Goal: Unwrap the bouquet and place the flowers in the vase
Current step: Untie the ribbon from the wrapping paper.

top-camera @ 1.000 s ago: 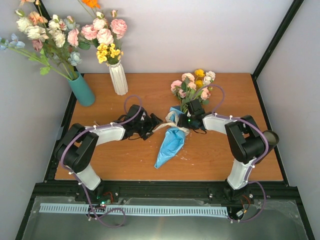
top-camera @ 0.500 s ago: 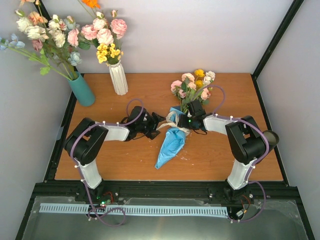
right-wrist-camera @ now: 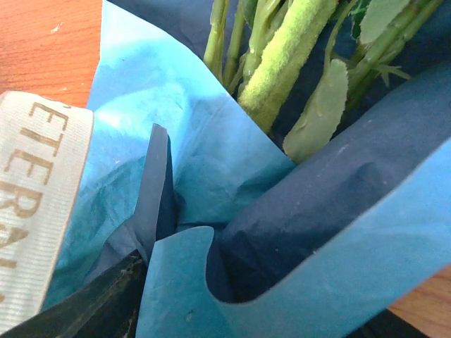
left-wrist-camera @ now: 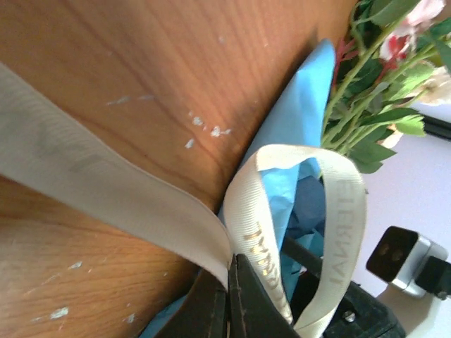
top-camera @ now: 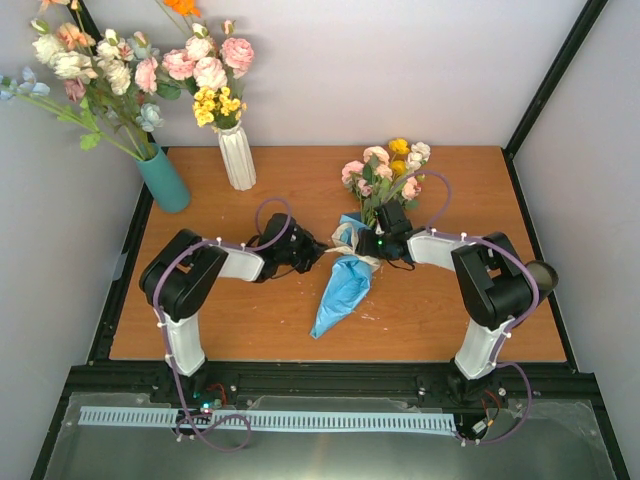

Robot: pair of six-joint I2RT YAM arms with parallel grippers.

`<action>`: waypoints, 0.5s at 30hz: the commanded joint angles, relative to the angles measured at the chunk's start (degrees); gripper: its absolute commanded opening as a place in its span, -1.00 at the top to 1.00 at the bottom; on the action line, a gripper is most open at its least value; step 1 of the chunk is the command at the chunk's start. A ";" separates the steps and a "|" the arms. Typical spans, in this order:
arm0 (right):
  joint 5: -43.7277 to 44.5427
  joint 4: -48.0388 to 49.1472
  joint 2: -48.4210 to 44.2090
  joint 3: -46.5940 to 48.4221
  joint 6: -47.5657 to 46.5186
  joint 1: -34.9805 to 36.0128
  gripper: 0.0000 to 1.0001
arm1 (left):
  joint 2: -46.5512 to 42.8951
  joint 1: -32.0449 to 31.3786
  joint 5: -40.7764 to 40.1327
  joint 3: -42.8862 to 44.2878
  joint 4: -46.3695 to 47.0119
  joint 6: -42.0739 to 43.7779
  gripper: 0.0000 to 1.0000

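The bouquet (top-camera: 362, 228) lies mid-table, its pink, cream and yellow flowers (top-camera: 385, 172) pointing to the back and its blue paper cone (top-camera: 340, 285) toward the front. My left gripper (top-camera: 318, 248) is at the bouquet's left side. In the left wrist view its jaws are shut on the beige ribbon (left-wrist-camera: 106, 186), next to a ribbon loop (left-wrist-camera: 338, 211). My right gripper (top-camera: 372, 243) holds the bouquet's waist. One dark finger (right-wrist-camera: 99, 299) presses against the crinkled paper (right-wrist-camera: 176, 148) around the green stems (right-wrist-camera: 282, 56). The dark vase (top-camera: 545, 272) peeks out behind the right arm's elbow.
A teal vase (top-camera: 165, 180) with a pale bunch stands at the back left corner. Beside it is a white ribbed vase (top-camera: 238, 157) with pink and yellow blooms. Black frame rails (top-camera: 560, 70) and white walls enclose the wooden table (top-camera: 250, 320).
My left gripper has slid right to the bouquet and closed on the ribbon. The right gripper and the bouquet have stayed put.
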 commanded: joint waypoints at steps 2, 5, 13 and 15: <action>0.84 -3.19 -0.32 -1.70 -0.95 -0.43 -0.13 | -4.23 -0.56 -4.79 1.09 -0.37 1.56 1.00; 0.86 -3.36 -0.19 -1.52 -0.89 -0.43 -0.12 | -7.06 -0.11 -6.59 -0.24 -1.78 2.87 0.99; 0.94 -3.52 -0.06 -1.40 -0.93 -0.43 -0.12 | -16.25 5.10 -9.40 -6.12 -6.10 8.51 0.99; 0.94 -3.54 -0.10 -1.41 -0.91 -0.43 -0.12 | -19.41 6.47 -10.41 -7.59 -7.76 10.36 0.99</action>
